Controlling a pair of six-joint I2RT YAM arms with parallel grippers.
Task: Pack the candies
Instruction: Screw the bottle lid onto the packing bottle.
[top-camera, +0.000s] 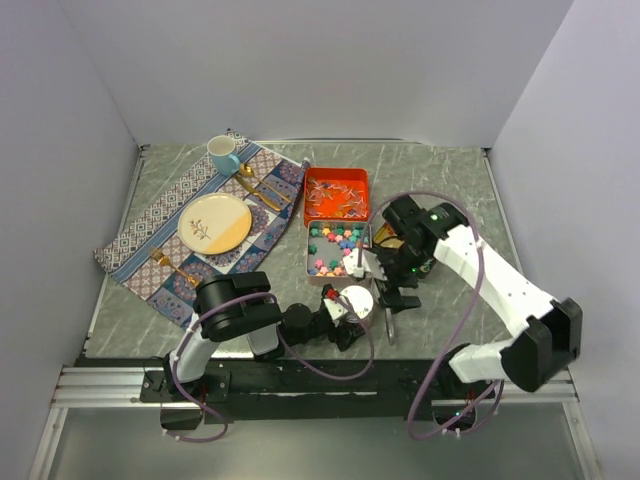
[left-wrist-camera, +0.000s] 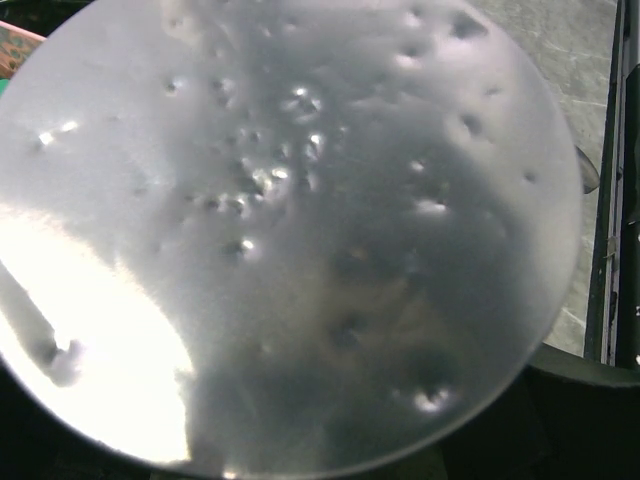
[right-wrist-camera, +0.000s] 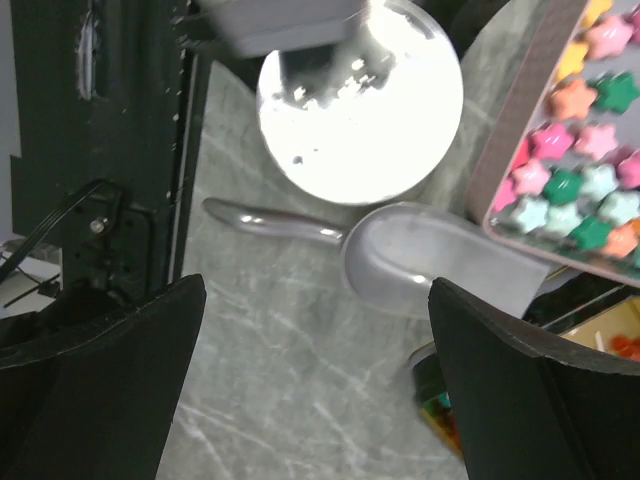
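Top external view: where were the candies (top-camera: 334, 250)?

Star lumps filled the silver tin (top-camera: 309, 255) mid-table; wrapped ones lay in the orange tin (top-camera: 337, 172) just behind it.

And the 2 grippers?

Right gripper (right-wrist-camera: 318, 320) stood spread wide near the scoop (right-wrist-camera: 420, 265), pinching nothing. Left gripper (top-camera: 340, 308) held a round silver disc (left-wrist-camera: 300, 230), its jaws spread wide around it.
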